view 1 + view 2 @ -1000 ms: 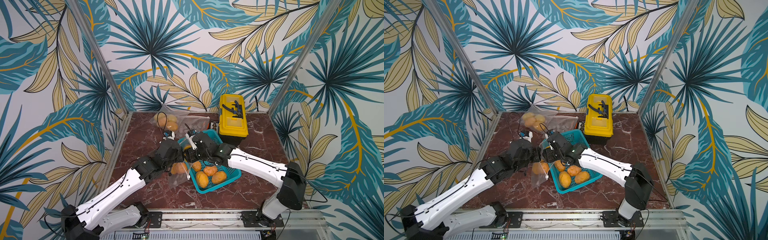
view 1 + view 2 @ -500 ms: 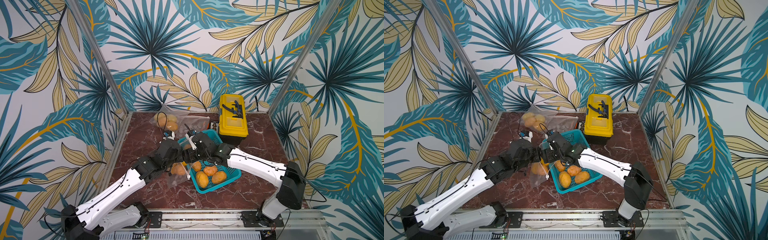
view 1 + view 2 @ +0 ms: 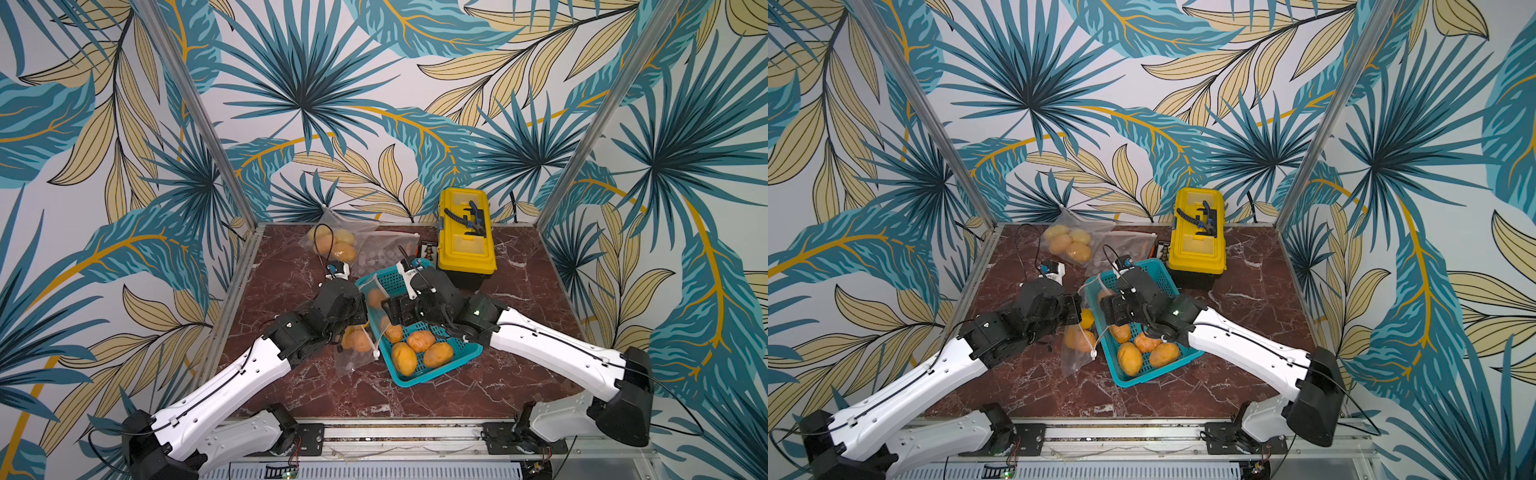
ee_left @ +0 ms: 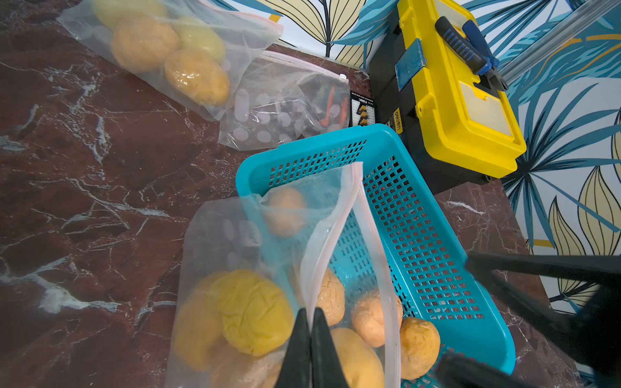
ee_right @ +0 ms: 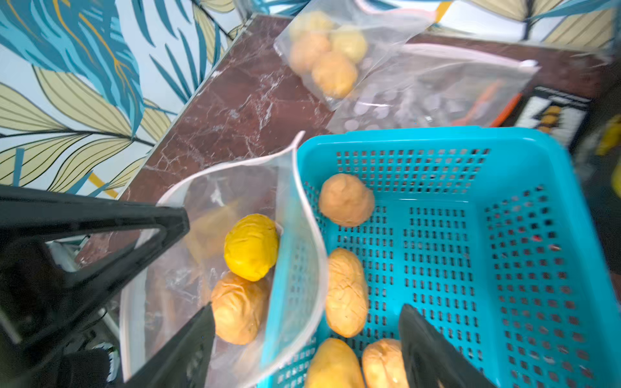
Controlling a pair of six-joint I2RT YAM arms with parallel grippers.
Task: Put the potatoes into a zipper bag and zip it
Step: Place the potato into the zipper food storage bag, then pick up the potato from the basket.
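Pinching bag rim, left jaws fully closed. Right jaws spread wide, empty, above basket beside bag mouth. Potatoes: some inside bag, others in basket on desk.

You can read almost nothing here. In the left wrist view, well ahead of the left gripper and past the blue basket, the yellow toolbox has a small yellow sticker on its black base. The word on it stands sideways and looks like "deli", but you cannot be sure. Just beside the toolbox, a black-and-white card carries print too small to read.
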